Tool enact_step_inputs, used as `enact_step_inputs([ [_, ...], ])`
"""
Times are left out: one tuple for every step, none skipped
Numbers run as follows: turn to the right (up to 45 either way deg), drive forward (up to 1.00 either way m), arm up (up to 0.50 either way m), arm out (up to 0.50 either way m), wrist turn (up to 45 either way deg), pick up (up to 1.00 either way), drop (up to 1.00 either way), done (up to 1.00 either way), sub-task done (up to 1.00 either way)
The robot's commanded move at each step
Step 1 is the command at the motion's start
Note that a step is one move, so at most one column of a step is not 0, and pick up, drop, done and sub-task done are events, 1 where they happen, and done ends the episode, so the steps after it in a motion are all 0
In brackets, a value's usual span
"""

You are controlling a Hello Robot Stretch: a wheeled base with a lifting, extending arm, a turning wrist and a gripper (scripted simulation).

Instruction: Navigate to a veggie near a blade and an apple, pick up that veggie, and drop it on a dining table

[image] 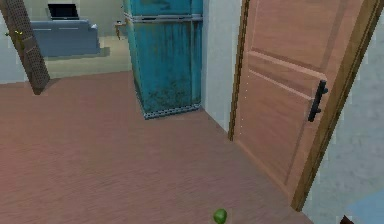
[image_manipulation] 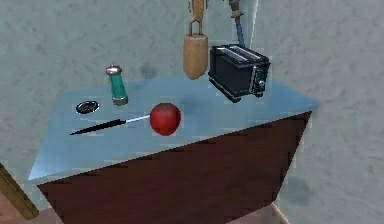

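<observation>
Blue-grey countertop point(image_manipulation: 215, 122) in the arm side view is seen carrying, left to right, a small dark dish point(image_manipulation: 88, 106), a knife point(image_manipulation: 108, 126), a green shaker point(image_manipulation: 118, 86), a red apple point(image_manipulation: 165, 119) and a black toaster point(image_manipulation: 240, 72). A green blob point(image: 220, 215), too small to be named, is seen on the floor point(image: 90, 150) at the forward view's bottom edge, nearer than the teal fridge point(image: 165, 60) and wooden door point(image: 285, 90). Gripper state cannot be told.
</observation>
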Motion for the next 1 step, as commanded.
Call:
enact_step_inputs([
  [0.0, 0.0, 0.38, 0.0, 0.0, 0.0, 0.0, 0.0, 0.0],
])
